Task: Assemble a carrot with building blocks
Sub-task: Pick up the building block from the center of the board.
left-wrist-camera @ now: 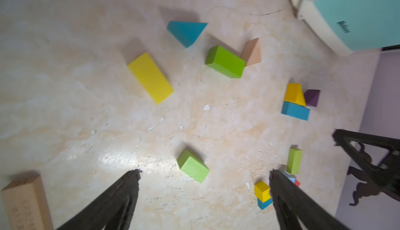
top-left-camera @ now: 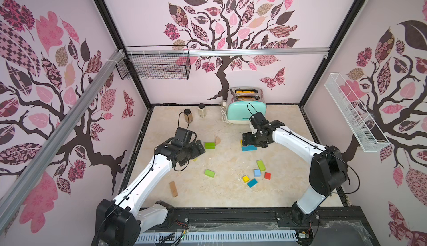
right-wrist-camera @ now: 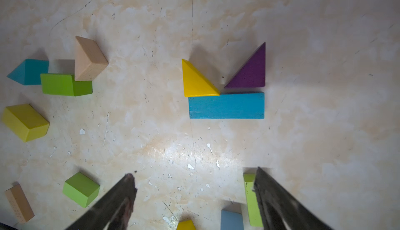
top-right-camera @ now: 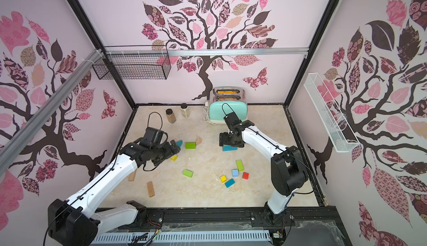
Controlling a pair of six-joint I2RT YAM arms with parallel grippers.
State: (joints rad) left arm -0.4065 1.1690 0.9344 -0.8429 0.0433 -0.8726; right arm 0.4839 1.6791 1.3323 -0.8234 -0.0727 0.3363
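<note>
R gripper [right-wrist-camera: 194, 172] spread wide, holding nothing, above teal bar [right-wrist-camera: 226, 105]; yellow wedge [right-wrist-camera: 197, 81] touched the bar's long edge, purple wedge [right-wrist-camera: 251, 71] just beside it, mid-table near toaster [top-left-camera: 246, 111]. L gripper [left-wrist-camera: 204, 172] spread, empty. 2 spice jars [top-left-camera: 188, 115] at back. Loose around: 3 green blocks [top-left-camera: 209, 145], 1 red cube [top-left-camera: 267, 175], 1 light-blue cube [top-left-camera: 257, 172].

The right claw [top-left-camera: 246, 141] hangs above a teal bar [top-left-camera: 249, 148] near the bench [top-left-camera: 226, 196] centre; toaster [top-left-camera: 246, 115] at twelve o'clock, red cube [top-left-camera: 267, 175] at five.
</note>
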